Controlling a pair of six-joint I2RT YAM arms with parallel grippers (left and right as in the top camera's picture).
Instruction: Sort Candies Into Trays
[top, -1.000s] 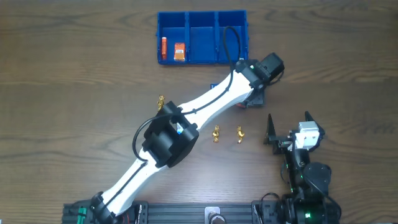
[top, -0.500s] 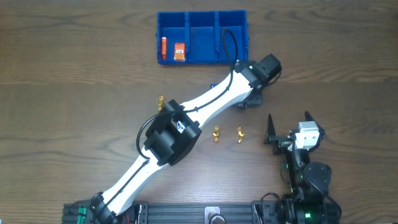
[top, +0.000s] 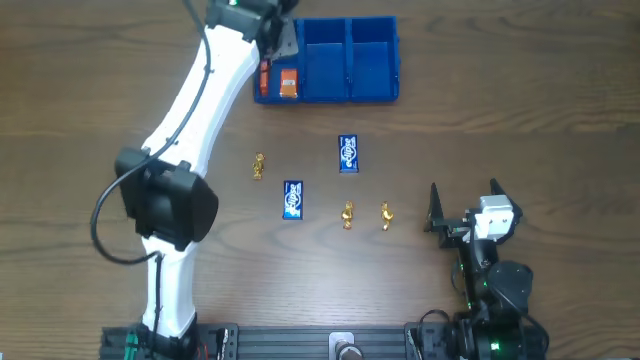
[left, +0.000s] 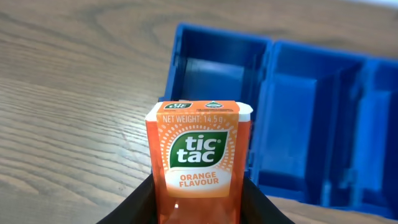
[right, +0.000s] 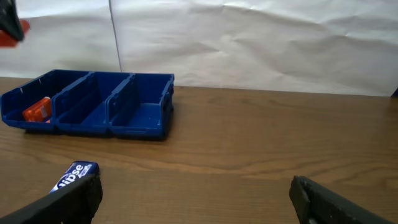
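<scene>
Your left claw (left: 199, 202) has swung from mid-worktop to the blue tray's (top: 372, 97) left end, clamped on an orange candy box (left: 200, 152); a drop looks due next; your right claw (right: 196, 199) sits open, near right.

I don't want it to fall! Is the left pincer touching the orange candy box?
Touching. In the left wrist view, the left pincer has a black finger pressed on each side of the orange candy box.
</scene>
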